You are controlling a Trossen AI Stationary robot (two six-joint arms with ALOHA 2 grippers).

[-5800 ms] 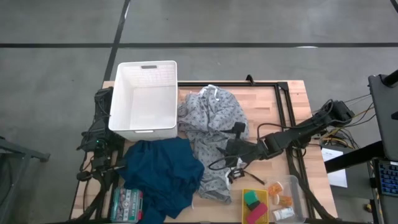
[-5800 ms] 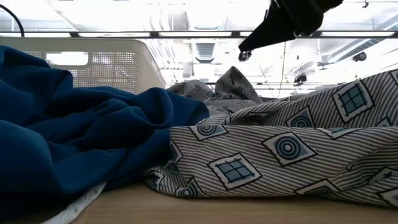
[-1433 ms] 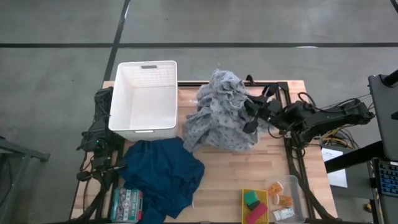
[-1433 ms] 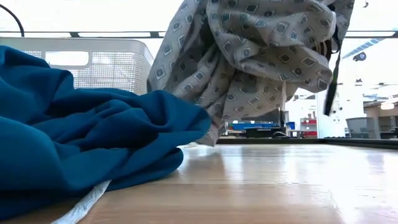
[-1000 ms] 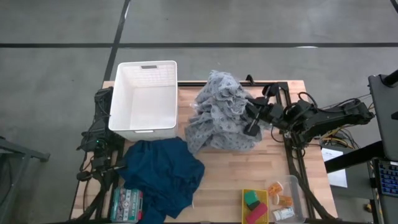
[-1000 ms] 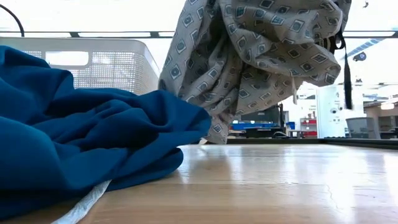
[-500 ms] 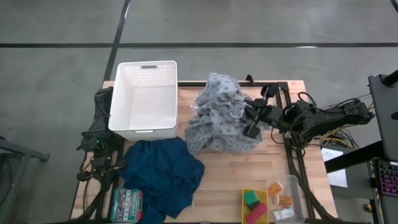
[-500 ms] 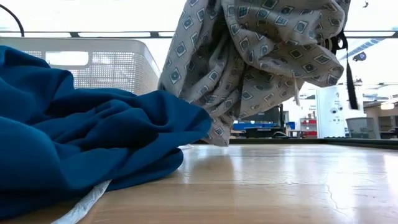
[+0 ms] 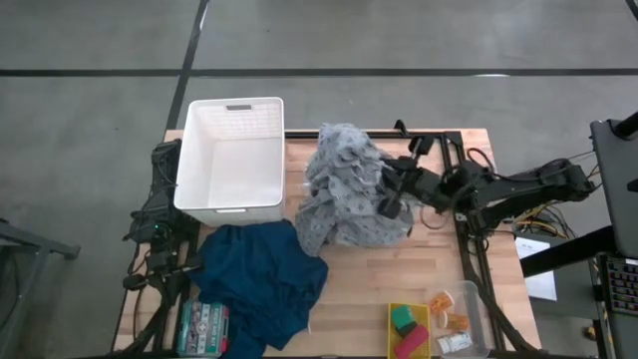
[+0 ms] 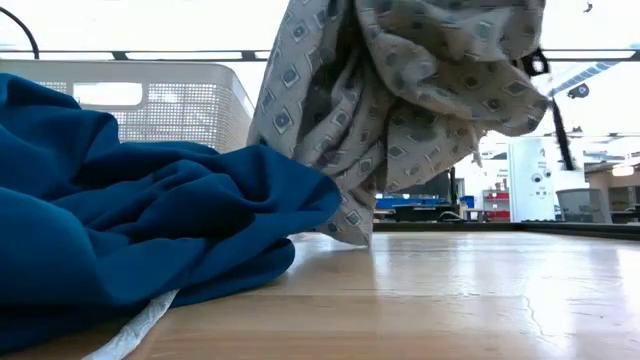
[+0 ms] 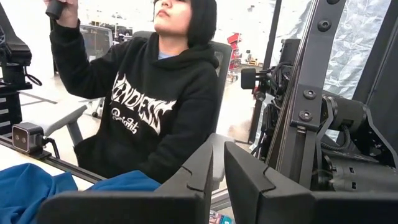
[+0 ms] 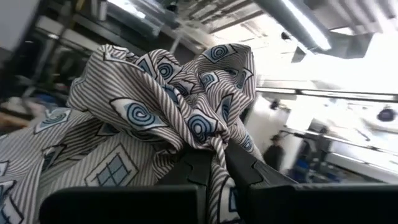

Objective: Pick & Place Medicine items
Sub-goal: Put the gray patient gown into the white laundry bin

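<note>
At the table's near right corner, a clear tray holds the medicine items: a small white carton and a couple of orange pill bottles (one lies toward the tray's far end). The carton looks light and fairly stiff, probably best taken across its narrow sides; its print cannot be read from above. The orange bottles look very light and likely to slip or roll, so a pinch square over a single bottle seems advisable. Just beside the tray sits a yellow holder with green and pink blocks, not part of the job.

Well away from the tray, the right gripper hangs above mid-table, its fingers clamped on a bunch of grey patterned cloth, whose lowest folds just touch the wood in the low view. That grip is plain in the right wrist view.

A white basket stands at the far left, a blue cloth in front of it.

The left gripper waits at the table's left edge, fingers almost together, holding nothing. A seated person shows beyond it.
</note>
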